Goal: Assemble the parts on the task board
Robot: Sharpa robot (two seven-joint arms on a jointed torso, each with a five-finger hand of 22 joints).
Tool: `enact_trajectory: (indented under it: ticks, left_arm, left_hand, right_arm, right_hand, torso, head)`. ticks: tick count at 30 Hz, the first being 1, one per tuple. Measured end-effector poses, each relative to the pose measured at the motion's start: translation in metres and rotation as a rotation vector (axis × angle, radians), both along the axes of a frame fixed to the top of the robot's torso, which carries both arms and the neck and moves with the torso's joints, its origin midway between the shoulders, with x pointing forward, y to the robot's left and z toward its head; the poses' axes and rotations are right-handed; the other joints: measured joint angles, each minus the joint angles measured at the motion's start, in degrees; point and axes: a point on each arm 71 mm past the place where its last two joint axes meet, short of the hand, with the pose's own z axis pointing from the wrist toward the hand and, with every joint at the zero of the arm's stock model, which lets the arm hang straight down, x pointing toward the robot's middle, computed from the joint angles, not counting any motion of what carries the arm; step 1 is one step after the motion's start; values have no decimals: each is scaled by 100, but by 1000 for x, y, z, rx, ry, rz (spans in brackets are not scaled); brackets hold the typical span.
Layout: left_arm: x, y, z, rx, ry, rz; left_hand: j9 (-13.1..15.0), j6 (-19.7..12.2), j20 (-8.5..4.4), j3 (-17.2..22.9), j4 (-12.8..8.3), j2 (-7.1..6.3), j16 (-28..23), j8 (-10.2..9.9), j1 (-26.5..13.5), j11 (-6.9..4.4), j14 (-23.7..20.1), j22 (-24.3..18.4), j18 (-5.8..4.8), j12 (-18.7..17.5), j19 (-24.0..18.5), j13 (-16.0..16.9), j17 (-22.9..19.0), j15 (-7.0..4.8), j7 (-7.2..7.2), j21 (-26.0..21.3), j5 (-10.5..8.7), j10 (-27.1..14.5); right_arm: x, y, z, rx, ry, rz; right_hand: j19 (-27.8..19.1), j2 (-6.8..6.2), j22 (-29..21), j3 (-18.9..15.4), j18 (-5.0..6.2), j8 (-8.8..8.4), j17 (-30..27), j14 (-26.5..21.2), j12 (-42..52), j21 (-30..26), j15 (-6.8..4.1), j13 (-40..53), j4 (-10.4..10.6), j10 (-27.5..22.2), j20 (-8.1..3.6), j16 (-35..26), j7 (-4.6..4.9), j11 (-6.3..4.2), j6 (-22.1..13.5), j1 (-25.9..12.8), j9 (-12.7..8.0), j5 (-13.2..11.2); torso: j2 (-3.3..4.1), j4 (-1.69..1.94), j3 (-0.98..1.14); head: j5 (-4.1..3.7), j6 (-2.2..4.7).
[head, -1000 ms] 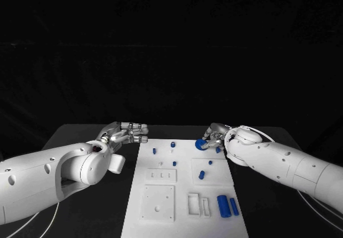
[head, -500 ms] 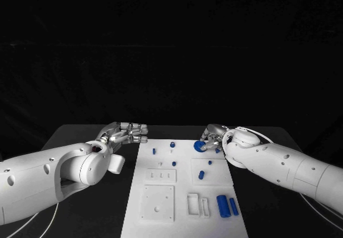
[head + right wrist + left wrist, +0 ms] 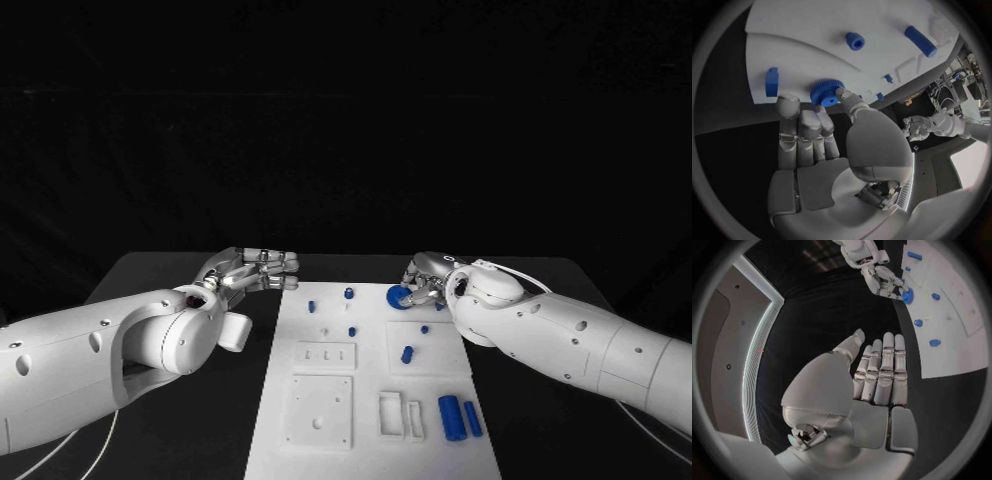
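R robot hand (image 3: 420, 284) pinches a blue toothed gear (image 3: 398, 295), round w/ ridged rim, thumb + fingertips clamped on it, over far end of the flat white task board (image 3: 325, 440). Short blue peg (image 3: 771, 81) stands just beside its fingers.

L robot hand (image 3: 257, 268) holds nothing, fingers straight, side by side, over matte black worktop (image 3: 159, 275), well apart from gear.

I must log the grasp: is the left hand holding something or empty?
Empty. The left hand hovers beside the task board, fingers straight, nothing between them.
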Motion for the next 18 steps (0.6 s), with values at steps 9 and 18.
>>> enact_trajectory:
  ticks: [9,18]
  left_arm:
    - [0,1,0,0,0,1]
    - [0,1,0,0,0,1]
  left_hand:
    - [0,0,0,0,0,0,0,0,0,0,0,-4,0,0,0,0,0,0,0,0,0,0]
    - [0,0,0,0,0,0,0,0,0,0,0,-4,0,0,0,0,0,0,0,0,0,0]
  right_arm:
    - [-11,22,9,21,-44,50]
    - [-18,42,15,35,-83,83]
  right_hand:
    - [0,-53,11,1,-2,0,0,0,0,0,0,-1,65,0,0,0,7,0,7,53,-1,-23]
    - [-12,-53,10,32,-3,-2,0,0,0,0,0,-1,96,0,-12,0,7,0,7,53,-3,-61]
  torso:
    - [1,0,-2]
    - [6,7,-5]
  head:
    - [9,20]
    - [13,37]
